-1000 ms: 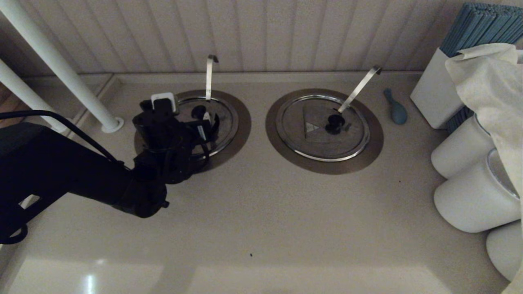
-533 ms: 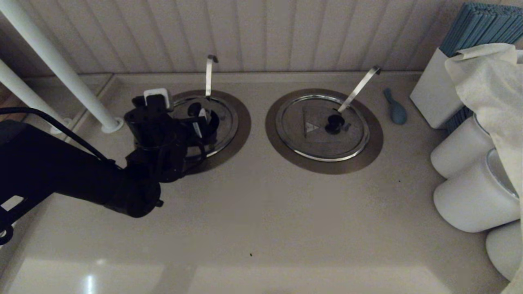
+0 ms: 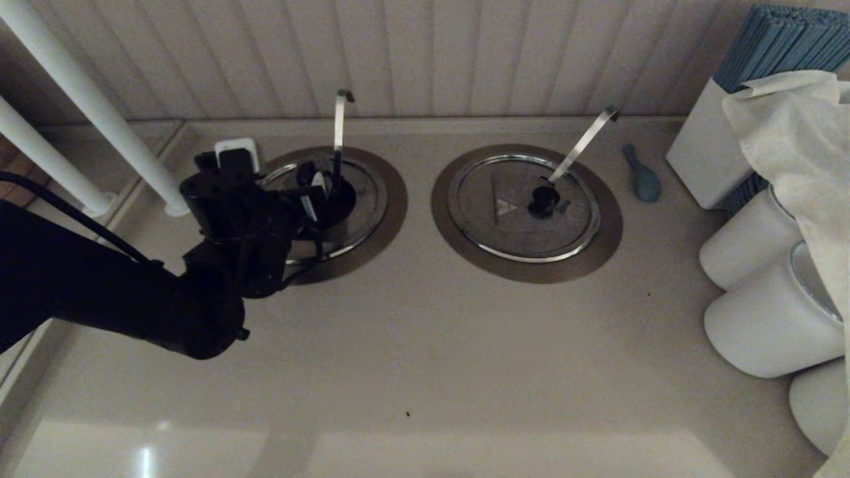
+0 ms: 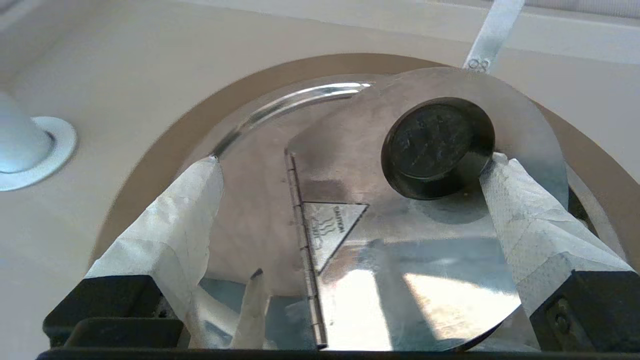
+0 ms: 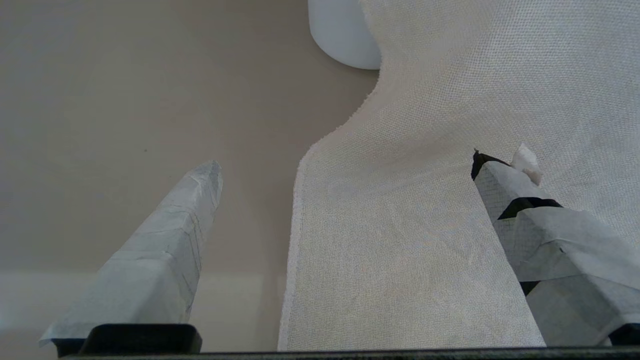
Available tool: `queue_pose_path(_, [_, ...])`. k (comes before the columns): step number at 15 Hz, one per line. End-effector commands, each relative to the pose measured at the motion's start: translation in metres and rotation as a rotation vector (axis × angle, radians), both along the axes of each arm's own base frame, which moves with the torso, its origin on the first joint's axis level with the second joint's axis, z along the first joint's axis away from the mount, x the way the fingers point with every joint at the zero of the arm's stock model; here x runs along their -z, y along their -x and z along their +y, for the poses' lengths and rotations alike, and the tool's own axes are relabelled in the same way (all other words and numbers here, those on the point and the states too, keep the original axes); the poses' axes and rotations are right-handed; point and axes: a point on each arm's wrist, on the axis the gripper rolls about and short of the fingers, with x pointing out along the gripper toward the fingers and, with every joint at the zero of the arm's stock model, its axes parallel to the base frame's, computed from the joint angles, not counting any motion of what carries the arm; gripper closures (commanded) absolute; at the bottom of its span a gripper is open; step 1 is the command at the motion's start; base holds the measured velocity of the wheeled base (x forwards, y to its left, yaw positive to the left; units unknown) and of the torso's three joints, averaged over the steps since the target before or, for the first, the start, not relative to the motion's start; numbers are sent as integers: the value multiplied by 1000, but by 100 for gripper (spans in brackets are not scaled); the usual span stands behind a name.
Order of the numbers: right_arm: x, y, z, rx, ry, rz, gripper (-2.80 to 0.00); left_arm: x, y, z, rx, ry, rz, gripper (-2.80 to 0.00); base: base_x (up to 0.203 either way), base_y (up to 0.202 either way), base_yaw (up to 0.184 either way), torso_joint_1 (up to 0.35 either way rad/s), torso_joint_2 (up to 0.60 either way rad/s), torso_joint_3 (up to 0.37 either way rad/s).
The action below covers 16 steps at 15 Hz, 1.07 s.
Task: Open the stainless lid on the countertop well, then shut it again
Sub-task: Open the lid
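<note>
Drew back leftward, left gripper (image 4: 350, 200) wide open, holding nothing. Lid (image 4: 400, 250) between fingers, knob (image 4: 435, 145) touching one pad.

twin lid (image 3: 524, 209) with flat strip handle right of the left gripper, teal spoon (image 3: 643, 176) further right, white cylinders (image 3: 770, 318) far right, white pole (image 3: 99, 113) beside gripper, cloth (image 5: 450, 200) between right gripper's fingers
</note>
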Motion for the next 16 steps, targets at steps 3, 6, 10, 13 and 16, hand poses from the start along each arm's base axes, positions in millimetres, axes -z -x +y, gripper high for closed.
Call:
queue_pose_path(3, [0, 0, 0, -1, 0, 0, -280, -6, 5, 8, -17, 6, -17, -280, 0, 0, 0, 0, 0, 0])
queue_pose_path(6, [0, 0, 0, -1, 0, 0, -280, -9, 9, 12, -21, 6, -19, -280, 0, 0, 0, 0, 0, 0])
queue_pose_path(10, [0, 0, 0, 0, 0, 0, -280, -8, 17, 20, -33, 6, -13, -280, 0, 0, 0, 0, 0, 0])
queue_pose_path(13, [0, 0, 0, -1, 0, 0, -280, -10, 24, 27, -47, 8, -24, -280, 0, 0, 0, 0, 0, 0])
queue_pose_path(16, [0, 0, 0, -2, 0, 1, -280, -16, 37, 35, -58, 12, -31, -280, 0, 0, 0, 0, 0, 0])
